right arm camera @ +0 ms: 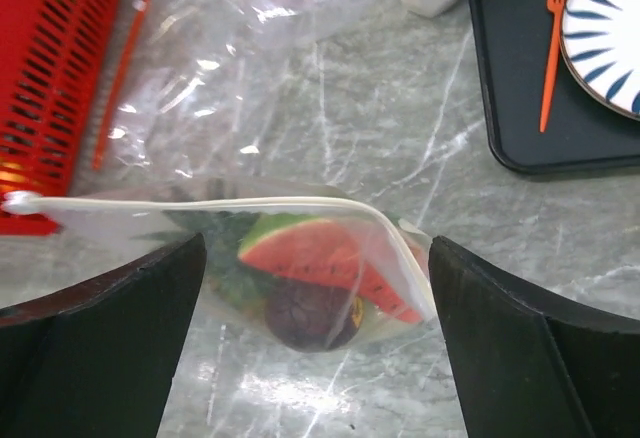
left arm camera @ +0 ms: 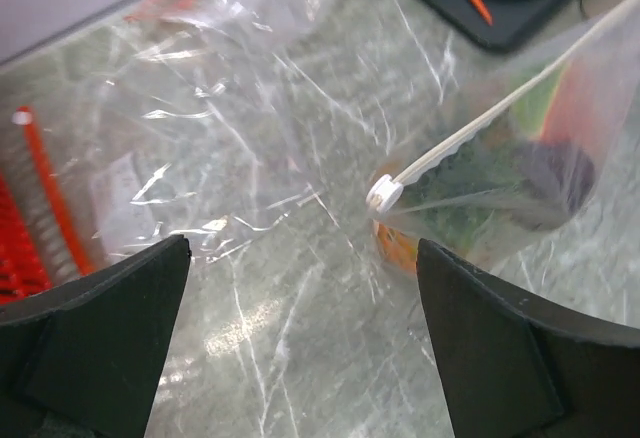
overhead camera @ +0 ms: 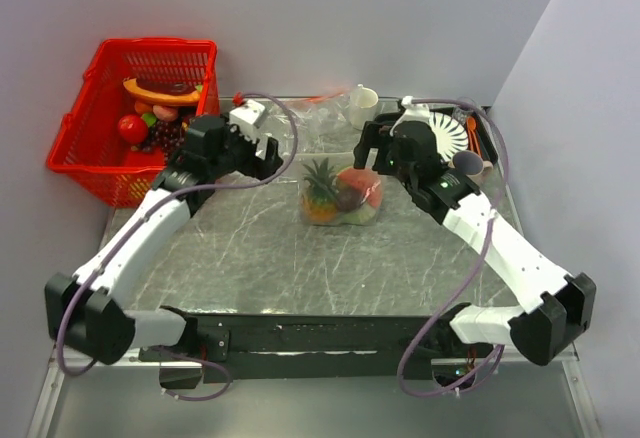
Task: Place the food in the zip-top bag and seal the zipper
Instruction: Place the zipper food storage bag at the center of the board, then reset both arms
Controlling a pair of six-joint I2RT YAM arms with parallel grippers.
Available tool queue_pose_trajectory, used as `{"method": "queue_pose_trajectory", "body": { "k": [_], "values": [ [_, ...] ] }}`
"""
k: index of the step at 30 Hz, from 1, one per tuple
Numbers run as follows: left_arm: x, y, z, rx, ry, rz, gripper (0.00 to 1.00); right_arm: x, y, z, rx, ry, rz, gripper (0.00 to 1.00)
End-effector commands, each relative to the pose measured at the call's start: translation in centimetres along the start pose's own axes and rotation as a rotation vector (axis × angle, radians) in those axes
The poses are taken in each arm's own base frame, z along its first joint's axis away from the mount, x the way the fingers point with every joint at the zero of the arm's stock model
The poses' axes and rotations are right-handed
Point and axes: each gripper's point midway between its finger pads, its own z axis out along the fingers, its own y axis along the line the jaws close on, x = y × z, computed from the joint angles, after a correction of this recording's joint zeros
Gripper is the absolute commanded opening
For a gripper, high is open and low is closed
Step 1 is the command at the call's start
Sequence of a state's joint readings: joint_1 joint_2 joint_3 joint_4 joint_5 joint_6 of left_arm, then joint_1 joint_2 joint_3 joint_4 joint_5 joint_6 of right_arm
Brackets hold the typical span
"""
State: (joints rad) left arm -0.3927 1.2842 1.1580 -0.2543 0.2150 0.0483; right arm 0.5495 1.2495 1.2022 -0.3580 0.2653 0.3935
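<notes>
On the marble table, a filled bag sits between our open grippers

Midway between our arms, the zip-top bag (overhead camera: 340, 196) sits on the table (overhead camera: 260, 248) with the food (overhead camera: 345, 198) inside: a watermelon slice (right arm camera: 320, 258), a purple piece (right arm camera: 305, 320) and a leafy tuft (overhead camera: 320, 172). Our left gripper (left arm camera: 300, 288) and right gripper (right arm camera: 315, 248) both have jaws spread wide, holding nothing. The white zipper (right arm camera: 200, 203) looks closed, though its right end is hard to judge. We judge it best to back both arms straight away, slowly, so no finger snags the plastic.
</notes>
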Motion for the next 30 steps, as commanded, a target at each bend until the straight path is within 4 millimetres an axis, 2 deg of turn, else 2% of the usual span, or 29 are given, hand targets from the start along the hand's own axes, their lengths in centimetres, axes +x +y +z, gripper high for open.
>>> {"method": "queue_pose_trajectory", "body": {
  "k": [1, 2, 4, 5, 6, 7, 8, 9, 10, 11, 13, 15, 16, 17, 18, 19, 20, 23, 25, 30],
  "values": [
    [-5.7, 0.2, -4.6, -0.075, -0.251, -0.071, 0.99, -3.8, -0.3, -3.7, -0.028, -0.143, 0.038, 1.0],
    [-5.6, 0.3, -5.1, -0.09, -0.261, -0.088, 0.99, -4.2, -0.7, -4.6, -0.022, -0.163, 0.053, 1.0],
    [-6.3, 0.4, -6.5, -0.119, -0.299, -0.17, 0.99, -3.4, -1.5, -5.3, -0.004, -0.157, 0.059, 1.0],
    [-6.1, 0.5, -7.0, -0.133, -0.29, -0.194, 0.99, -3.8, -1.7, -6.5, -0.015, -0.184, 0.073, 1.0],
    [-6.2, 0.4, -7.5, -0.134, -0.293, -0.214, 0.99, -3.1, -2.1, -6.7, -0.013, -0.177, 0.068, 1.0],
    [-5.9, 0.1, -7.7, -0.127, -0.28, -0.251, 0.99, -2.9, -2.3, -7.1, -0.016, -0.185, 0.07, 1.0],
    [-5.3, -0.3, -7.8, -0.112, -0.252, -0.268, 0.99, -3.3, -2.6, -8.4, -0.031, -0.218, 0.078, 1.0],
    [-5.1, -0.5, -8.1, -0.105, -0.249, -0.277, 0.99, -2.4, -3.1, -8.4, -0.024, -0.216, 0.078, 1.0],
    [-4.8, -0.9, -8.3, -0.085, -0.241, -0.286, 0.99, -2.7, -3.5, -9.6, -0.031, -0.249, 0.092, 1.0],
    [-4.2, -1.4, -8.5, -0.065, -0.235, -0.286, 0.99, -1.7, -4.0, -9.7, -0.022, -0.243, 0.096, 1.0],
    [-3.6, -1.7, -8.8, -0.052, -0.239, -0.287, 0.99, -1.5, -4.5, -10.9, -0.038, -0.272, 0.11, 1.0],
    [-3.1, -2.0, -9.4, -0.041, -0.274, -0.276, 0.99, 0.0, -5.5, -10.9, -0.018, -0.267, 0.123, 1.0],
    [-2.0, -2.1, -9.2, -0.04, -0.27, -0.275, 0.99, 0.0, -5.8, -11.7, -0.025, -0.293, 0.142, 1.0],
    [-2.3, -2.3, -9.9, -0.035, -0.304, -0.27, 0.99, 1.3, -6.5, -11.2, -0.007, -0.284, 0.14, 1.0],
    [-2.7, -2.4, -10.2, -0.024, -0.34, -0.262, 0.99, 1.8, -6.7, -11.2, -0.009, -0.291, 0.144, 1.0],
    [-2.6, -2.6, -10.4, -0.015, -0.35, -0.259, 0.99, 1.9, -6.9, -11.6, -0.02, -0.313, 0.157, 1.0],
    [-2.3, -2.8, -10.6, -0.01, -0.357, -0.255, 0.99, 3.2, -7.3, -10.9, -0.018, -0.308, 0.165, 1.0],
    [-2.1, -2.6, -10.9, -0.021, -0.355, -0.24, 0.99, 4.8, -7.8, -10.3, -0.027, -0.333, 0.164, 1.0],
    [-1.8, -2.0, -11.0, -0.061, -0.34, -0.247, 0.99, 5.0, -8.5, -10.4, -0.008, -0.36, 0.175, 1.0],
    [-1.7, -2.2, -11.4, -0.052, -0.364, -0.255, 0.99, 5.6, -8.8, -10.5, -0.015, -0.371, 0.177, 1.0]
  ]
}}
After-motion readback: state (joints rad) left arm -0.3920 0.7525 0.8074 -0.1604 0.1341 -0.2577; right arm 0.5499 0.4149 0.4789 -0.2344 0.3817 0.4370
